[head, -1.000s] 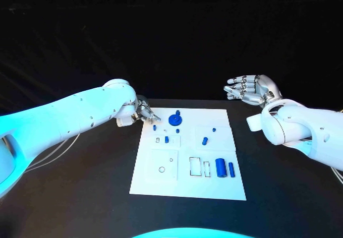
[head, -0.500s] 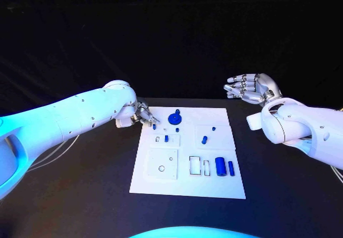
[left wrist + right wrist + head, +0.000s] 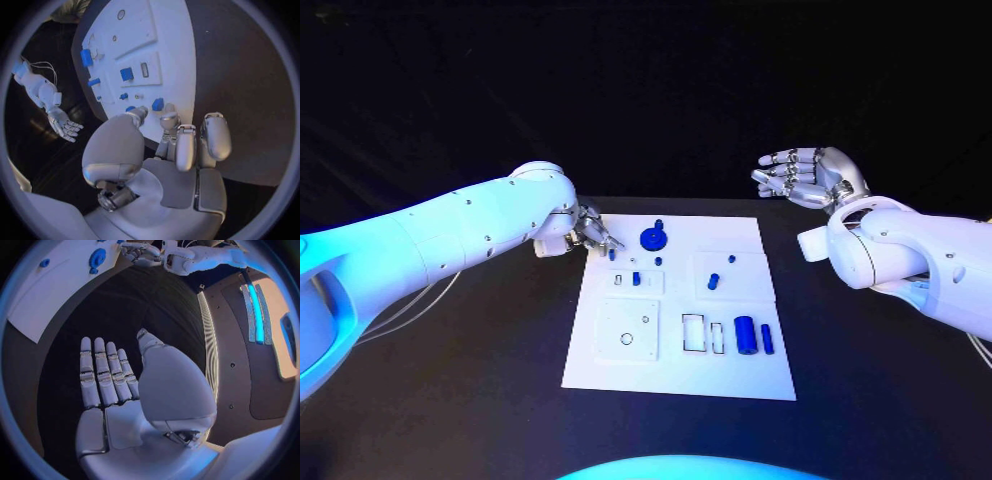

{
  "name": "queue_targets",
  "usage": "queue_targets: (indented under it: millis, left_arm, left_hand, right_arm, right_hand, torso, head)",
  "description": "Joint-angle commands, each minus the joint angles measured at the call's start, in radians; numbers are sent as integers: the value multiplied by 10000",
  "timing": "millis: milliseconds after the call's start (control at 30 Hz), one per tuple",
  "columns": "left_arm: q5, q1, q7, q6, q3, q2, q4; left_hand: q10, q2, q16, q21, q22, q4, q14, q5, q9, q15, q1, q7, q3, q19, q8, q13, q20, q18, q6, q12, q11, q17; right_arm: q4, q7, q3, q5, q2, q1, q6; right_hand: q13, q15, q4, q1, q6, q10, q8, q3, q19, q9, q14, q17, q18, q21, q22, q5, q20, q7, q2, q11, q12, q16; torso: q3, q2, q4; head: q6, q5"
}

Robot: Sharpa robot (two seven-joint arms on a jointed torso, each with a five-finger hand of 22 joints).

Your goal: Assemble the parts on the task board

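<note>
Left hand point(image 3: 593, 232) sits at the far-left corner of the board point(image 3: 678, 375), and over the last second it has crept a touch inward, its fingertips point(image 3: 169, 120) now down beside a small blue peg point(image 3: 612, 255). The wrist view shows thumb and fingers drawn close around that spot, but whether they actually pinch the peg, I cannot tell. Just right of it, the blue gear point(image 3: 652, 240) stands untouched, the other small parts lie mid-board, and the two cylinders point(image 3: 753, 338) rest near the front. Nothing on the board has shifted, so I'd call this the pick still being set up. Far right, the right hand point(image 3: 805, 179) hangs raised off the board, fingers side by side, empty, unmoved.
</note>
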Motion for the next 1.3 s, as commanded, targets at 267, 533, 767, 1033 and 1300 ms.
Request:
queue_targets:
  millis: [267,533,767,1033,1300]
  left_arm:
    - [62,0,26,21,0,7,55]
    - [93,0,29,7,-1,0,63]
    - [155,0,37,19,-1,-9,77]
    - [263,0,37,21,0,-27,115]
    - [501,0,56,-52,0,-35,110]
  left_hand:
    - [-135,200,-48,-133,-47,-31,995,-81,-100,-20,511,-78,-140,26,5,-14,57,-24,452,44,-3,2419]
    - [-110,270,-30,-124,-25,-31,1008,-78,-83,-47,686,-114,-118,38,76,8,38,-28,523,68,-35,2448]
    - [-62,309,-10,-107,12,-39,1023,-81,-30,-87,870,-172,-113,60,197,44,11,-35,618,105,-85,2481]
    - [46,436,17,-88,72,-48,1043,-92,321,-215,1549,-348,-28,92,646,105,-100,-47,747,145,-236,2527]
    - [94,715,43,-82,116,-135,1062,-79,739,-313,2340,-462,475,112,984,83,-203,-57,577,106,-345,2572]
  right_arm:
    - [-7,15,3,-12,19,-5,37]
    - [-16,12,3,-14,27,-5,42]
    - [-30,10,3,-15,38,-6,51]
    - [-40,10,3,-15,47,-8,55]
    - [-47,13,3,-15,55,-9,59]
  right_hand:
    - [-92,70,-3,-98,76,135,-142,-298,-186,-60,-6,-106,140,-54,-82,65,-33,600,216,-7,-83,-203]
    - [-92,70,-3,-98,76,135,-142,-298,-186,-60,-6,-106,140,-54,-82,65,-33,600,216,-7,-83,-203]
    - [-92,70,-3,-98,76,135,-142,-298,-186,-60,-6,-106,140,-54,-82,65,-33,600,216,-7,-83,-203]
    - [-92,70,-3,-98,76,135,-142,-298,-186,-60,-6,-106,140,-54,-82,65,-33,600,216,-7,-83,-203]
    - [-92,69,-15,-85,91,147,-155,-297,-179,-66,5,-128,141,-51,-113,67,-32,600,228,-8,-95,-211]
  torso:
    - [3,8,1]
    - [1,4,6]
    - [3,4,4]
    - [2,10,0]
    - [4,1,5]
  head:
    - [-37,-6]
    - [-61,-6]
    - [-85,-8]
    - [-112,-7]
    - [-137,-10]
